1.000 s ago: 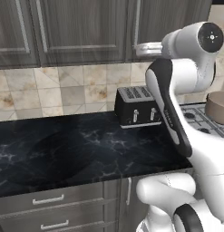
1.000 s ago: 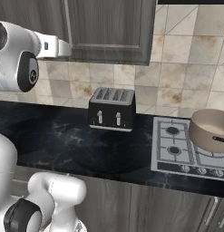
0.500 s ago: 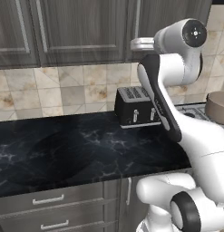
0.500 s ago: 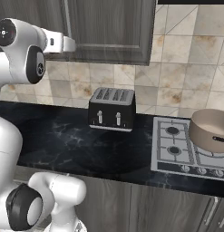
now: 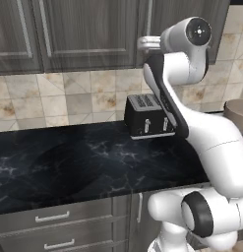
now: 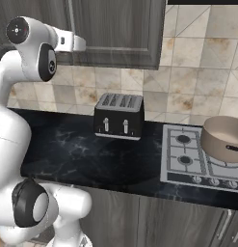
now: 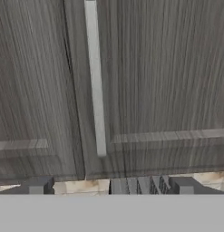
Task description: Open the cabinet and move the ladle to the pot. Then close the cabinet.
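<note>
While the white arm is raised high in front of the wall units, its gripper faces the cabinet door head-on, and the jaws stand spread wide with nothing between them. From the hand view the two dark fingertips sit at the bottom, one to each side, and the slim silver bar handle runs upright just left of centre, close ahead of the hand but not touched. A dark seam between two doors lies just left of that handle, and both doors are shut flush. Below the door's lower edge a strip of beige tile shows, with the slotted top of the toaster peeking up between the fingertips.

From the left base view the hand points at the cabinet's lower edge, above the black toaster, which stands on the dark marbled worktop against the tiled backsplash. Low drawers with horizontal handles run under the worktop.

From the right base view the hand sits near the bottom left corner of the cabinet. The toaster stands mid-worktop, and to its right a grey hob is set into the surface. The pot, round and taupe-grey, rests on the hob's far right side, well apart from the toaster and from the arm
</note>
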